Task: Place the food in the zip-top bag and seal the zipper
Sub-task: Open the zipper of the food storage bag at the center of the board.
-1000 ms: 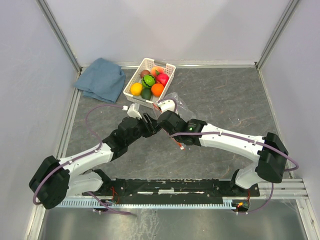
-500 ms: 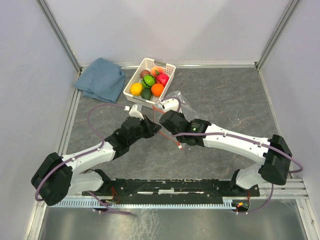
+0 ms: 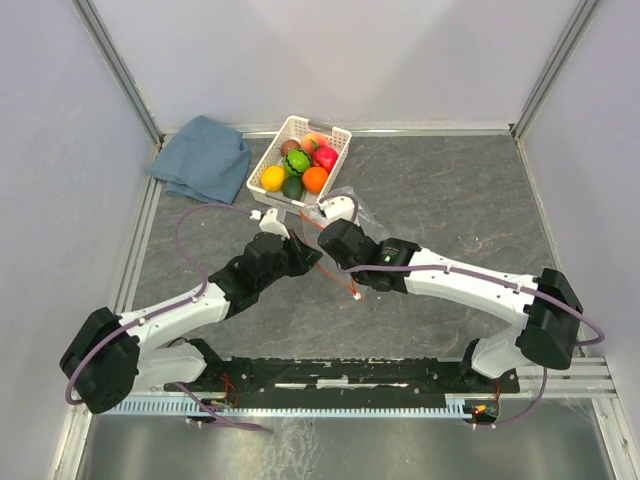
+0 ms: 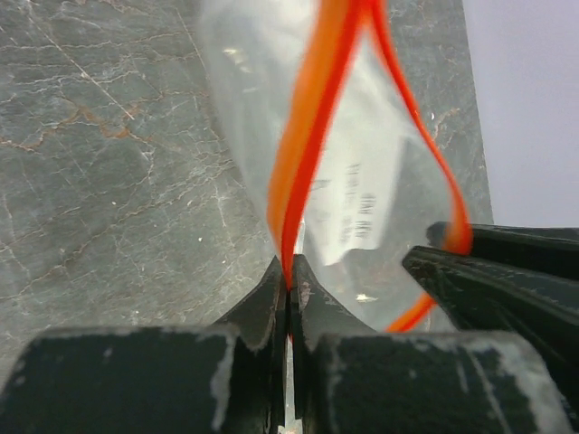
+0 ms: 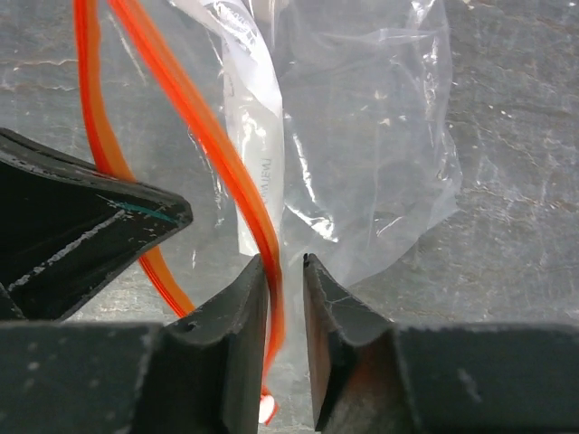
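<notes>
Holding the zipper (image 4: 308, 136) lips apart, likely for loading: left gripper (image 4: 289, 276) pinched tight on one lip; right gripper (image 5: 285, 267) slightly open, other lip between its jaws. Zip-top bag (image 3: 360, 203) mid-frame, just below basket (image 3: 266, 157); food (image 3: 315, 178) inside the basket.

The zip-top bag (image 5: 380, 136) is thin clear plastic, glossy and crinkled. Its zipper (image 4: 308, 127) is smooth orange-red plastic and its label (image 5: 258, 117) looks like white paper. The counter (image 3: 450, 200) is matt grey veined stone. The basket (image 3: 320, 123) is white slotted plastic, the food (image 3: 300, 165) shiny, and the cloth (image 3: 200, 160) soft blue fabric. The left gripper (image 4: 289, 287) has matt black jaws — scuffed pale at the edges.
</notes>
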